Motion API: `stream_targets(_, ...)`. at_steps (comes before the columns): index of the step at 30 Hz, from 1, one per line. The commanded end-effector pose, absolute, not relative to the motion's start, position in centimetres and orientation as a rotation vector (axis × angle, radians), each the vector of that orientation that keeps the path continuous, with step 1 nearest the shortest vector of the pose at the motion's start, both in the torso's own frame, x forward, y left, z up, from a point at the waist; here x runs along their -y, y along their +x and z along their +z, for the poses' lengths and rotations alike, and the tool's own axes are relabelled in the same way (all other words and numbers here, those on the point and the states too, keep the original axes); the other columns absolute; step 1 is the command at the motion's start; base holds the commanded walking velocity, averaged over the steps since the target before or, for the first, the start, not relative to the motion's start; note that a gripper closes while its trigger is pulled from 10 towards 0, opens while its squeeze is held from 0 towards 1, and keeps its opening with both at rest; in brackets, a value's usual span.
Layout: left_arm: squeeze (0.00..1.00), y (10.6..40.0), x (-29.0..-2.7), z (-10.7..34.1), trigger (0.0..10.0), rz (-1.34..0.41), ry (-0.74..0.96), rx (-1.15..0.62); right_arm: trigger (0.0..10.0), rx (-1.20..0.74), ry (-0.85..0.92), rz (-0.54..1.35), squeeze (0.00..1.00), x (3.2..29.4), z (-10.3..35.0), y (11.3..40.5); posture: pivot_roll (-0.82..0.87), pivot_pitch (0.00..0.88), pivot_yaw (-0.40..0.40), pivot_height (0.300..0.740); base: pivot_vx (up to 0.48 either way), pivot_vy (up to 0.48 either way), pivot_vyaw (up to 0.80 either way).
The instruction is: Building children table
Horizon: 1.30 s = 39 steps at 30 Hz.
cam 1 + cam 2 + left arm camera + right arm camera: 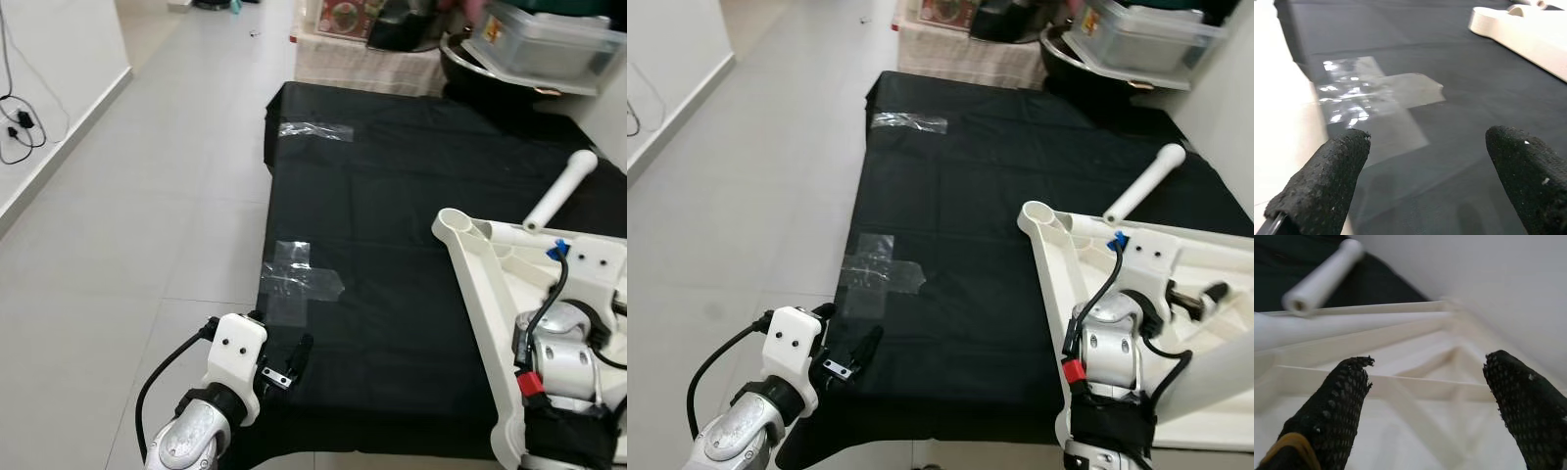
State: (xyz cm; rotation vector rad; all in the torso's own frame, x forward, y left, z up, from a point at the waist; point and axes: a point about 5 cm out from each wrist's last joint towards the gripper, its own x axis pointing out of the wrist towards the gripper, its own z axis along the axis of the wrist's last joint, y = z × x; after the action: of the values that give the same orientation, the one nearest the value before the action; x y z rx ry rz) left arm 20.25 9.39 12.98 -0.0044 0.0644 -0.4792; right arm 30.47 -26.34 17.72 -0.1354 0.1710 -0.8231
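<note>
Under the wide-spread right end effector (1427, 396) lies the upturned white tabletop (1058, 269), on black cloth (960, 196).

black mat (392, 255): 1 | white tabletop, upside down (490, 294): 1 | white table legs (560, 190): 3 | clear tape patches on mat: 2, one at the far edge (315, 130), one at the near left edge (297, 279) | clear plastic storage bin (549, 44): 1 | claws: 2, left claw (1425, 161), right claw (1430, 391)
</note>
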Motion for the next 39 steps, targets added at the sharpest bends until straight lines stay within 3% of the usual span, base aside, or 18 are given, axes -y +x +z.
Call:
stream_targets(1,0.0,20.1,-9.3,12.5,10.0,-0.491,-0.007,-0.097,10.0,-0.126,-0.081,-0.694,0.0,24.6,18.5,31.8,0.05,0.111,-0.128,0.74,0.0,0.0,0.0)
stream_targets(6,0.0,20.0,-9.3,12.5,10.0,-0.482,-0.005,-0.096,10.0,-0.135,-0.05,-0.433,0.0,20.6,20.3,36.1,0.06,0.118,-0.146,0.74,0.0,0.0,0.0)
stream_targets(14,0.0,19.9,-9.1,12.6,10.0,-0.481,-0.021,-0.095,10.0,-0.337,-0.2,-0.307,0.0,20.3,20.1,38.5,0.05,0.123,-0.153,0.74,0.0,0.0,0.0)
stream_targets(17,0.0,19.9,-9.0,12.6,10.0,-0.48,-0.022,-0.095,10.0,-0.356,-0.21,-0.303,0.0,20.7,20.1,38.7,0.05,0.123,-0.154,0.74,0.0,0.0,0.0)
stream_targets(19,0.0,19.9,-8.9,12.6,10.0,-0.478,-0.027,-0.095,10.0,-0.412,-0.272,-0.342,0.0,23.0,19.6,38.7,0.05,0.123,-0.162,0.74,0.0,0.0,0.0)
stream_targets(22,0.0,19.9,-8.9,12.6,10.0,-0.477,-0.028,-0.096,10.0,-0.46,-0.269,-0.343,0.0,23.7,18.7,38.3,0.05,0.123,-0.162,0.74,0.0,0.0,0.0)
stream_targets(29,0.0,20.0,-8.8,12.5,10.0,-0.479,-0.031,-0.1,10.0,-0.686,-0.247,-0.2,0.0,24.0,15.0,36.4,0.04,0.122,-0.157,0.74,0.0,0.0,0.0)
stream_targets(39,0.0,20.1,-8.8,12.5,10.0,-0.477,-0.027,-0.099,10.0,-0.782,-0.235,-0.108,0.0,24.1,14.2,36.0,0.04,0.12,-0.154,0.74,0.0,0.0,0.0)
